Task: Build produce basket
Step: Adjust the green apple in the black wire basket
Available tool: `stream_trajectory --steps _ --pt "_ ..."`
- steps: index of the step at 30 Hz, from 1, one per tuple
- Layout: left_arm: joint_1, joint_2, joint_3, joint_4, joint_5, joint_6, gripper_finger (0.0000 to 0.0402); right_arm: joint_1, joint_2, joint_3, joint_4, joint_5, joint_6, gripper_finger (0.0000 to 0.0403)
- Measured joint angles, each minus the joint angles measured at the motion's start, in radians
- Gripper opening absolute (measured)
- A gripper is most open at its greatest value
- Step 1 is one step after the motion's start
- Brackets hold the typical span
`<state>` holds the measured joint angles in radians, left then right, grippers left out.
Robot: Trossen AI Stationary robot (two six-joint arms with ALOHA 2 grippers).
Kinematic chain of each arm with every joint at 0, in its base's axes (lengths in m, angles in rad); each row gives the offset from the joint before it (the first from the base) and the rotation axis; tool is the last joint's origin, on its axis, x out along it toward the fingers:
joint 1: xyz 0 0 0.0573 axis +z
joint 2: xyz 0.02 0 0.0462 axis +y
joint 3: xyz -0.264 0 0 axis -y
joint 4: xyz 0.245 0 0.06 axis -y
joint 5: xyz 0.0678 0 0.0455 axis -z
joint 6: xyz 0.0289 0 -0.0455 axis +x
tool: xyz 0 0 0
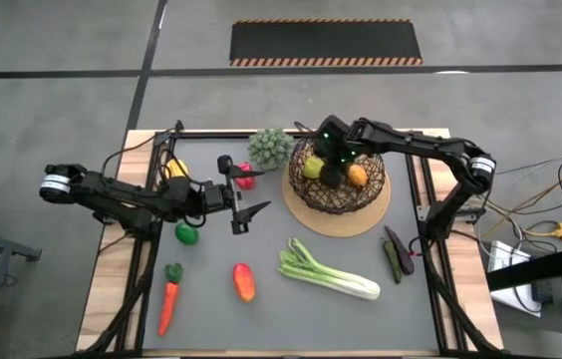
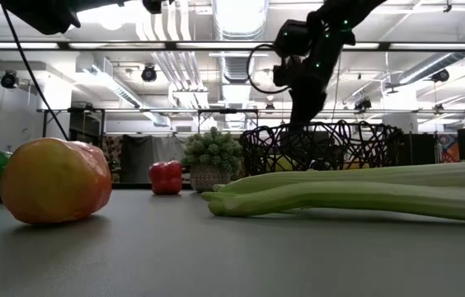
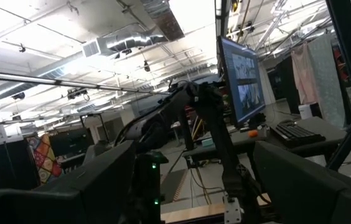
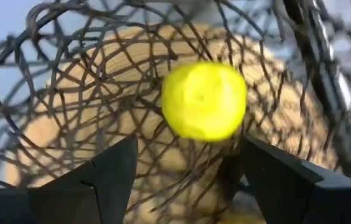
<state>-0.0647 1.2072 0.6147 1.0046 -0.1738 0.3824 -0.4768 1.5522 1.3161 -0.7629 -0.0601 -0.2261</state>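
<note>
Table [image 1: 361, 319] carried everything, grey-topped between wooden edges. Basket [image 1: 313, 195], the dark wire bowl, sat on a tan mat [image 1: 379, 215] at the table's far right side. The right arm reached over it, and the right gripper [image 1: 334, 160] hung inside the rim, fingers [image 4: 101, 180] spread apart with nothing between them; a yellow fruit [image 4: 204, 99] lay on the mesh just beyond them. An orange piece [image 1: 358, 177] lay in the basket too.

The left arm stretched in from the left, its left gripper [image 1: 233, 194] raised above the table's middle, fingers wide and empty.

Outside the basket, a leek [image 1: 328, 275] lay near the front centre. A carrot [image 1: 168, 299] lay at the front left, with an orange-red piece [image 1: 244, 281] between the two. A dark purple piece and a green one lay beside the mat at the right. A green piece [image 1: 187, 234] sat left of centre, a red piece [image 1: 245, 179] beside the left gripper, and a small potted plant [image 1: 270, 148] stood at the back, just left of the basket.
</note>
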Motion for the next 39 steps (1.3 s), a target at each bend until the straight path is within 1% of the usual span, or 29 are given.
stream_trajectory --steps 2,4,9,12,13,15,18,19,21,23,25,27,31,33,35,39 --pt "0.0 0.0 0.0 0.0 0.0 0.0 0.0309 0.006 0.009 -0.001 0.007 0.004 -0.102 0.0267" --pt "0.0 0.0 0.0 0.0 0.0 0.0 0.0309 0.009 0.017 -0.001 0.036 0.021 -0.136 0.0267" --pt "0.0 0.0 0.0 0.0 0.0 0.002 0.0309 0.007 0.02 -0.001 0.088 0.043 -0.09 0.0267" --pt "0.0 0.0 0.0 0.0 -0.001 0.018 0.0309 0.013 0.02 -0.001 0.091 0.134 -0.048 0.0264" --pt "0.0 0.0 0.0 0.0 -0.001 0.018 0.0309 0.013 0.02 -0.001 0.081 0.136 -0.047 0.0258" --pt "0.0 0.0 0.0 0.0 -0.007 0.019 0.0309 0.012 0.019 -0.001 0.066 0.091 -0.068 0.0234" --pt "0.0 0.0 0.0 0.0 -0.017 0.022 0.0309 0.014 0.022 -0.003 0.084 0.086 -0.058 0.0192" --pt "0.0 0.0 0.0 0.0 -0.017 0.023 0.0309 0.014 0.028 -0.003 0.082 0.086 -0.056 0.0185" --pt "0.0 0.0 0.0 0.0 -0.017 0.024 0.0309 0.014 0.04 -0.006 0.082 0.085 -0.039 0.0182" --pt "0.0 0.0 0.0 0.0 -0.017 0.024 0.0309 0.014 0.063 -0.007 0.088 0.085 -0.036 0.0198" --pt "0.0 0.0 0.0 -0.001 -0.018 0.024 0.0309 0.014 0.085 -0.007 0.089 0.085 -0.035 0.0225" --pt "0.0 0.0 0.0 -0.001 -0.018 0.024 0.0309 0.014 0.108 -0.005 0.085 0.086 -0.034 0.0259" --pt "0.0 0.0 0.0 -0.002 -0.018 0.024 0.0309 0.014 0.15 0.005 0.086 0.086 0.029 0.033" --pt "0.0 0.0 0.0 -0.002 -0.018 0.024 0.0309 0.014 0.167 0.007 0.086 0.087 0.028 0.0358" --pt "0.0 0.0 0.0 -0.002 -0.018 0.025 0.0309 0.013 0.187 0.008 0.089 0.095 0.021 0.037" --pt "0.0 0.0 0.0 -0.002 -0.018 0.026 0.0309 0.012 0.226 0.024 0.093 0.09 0.024 0.0374"
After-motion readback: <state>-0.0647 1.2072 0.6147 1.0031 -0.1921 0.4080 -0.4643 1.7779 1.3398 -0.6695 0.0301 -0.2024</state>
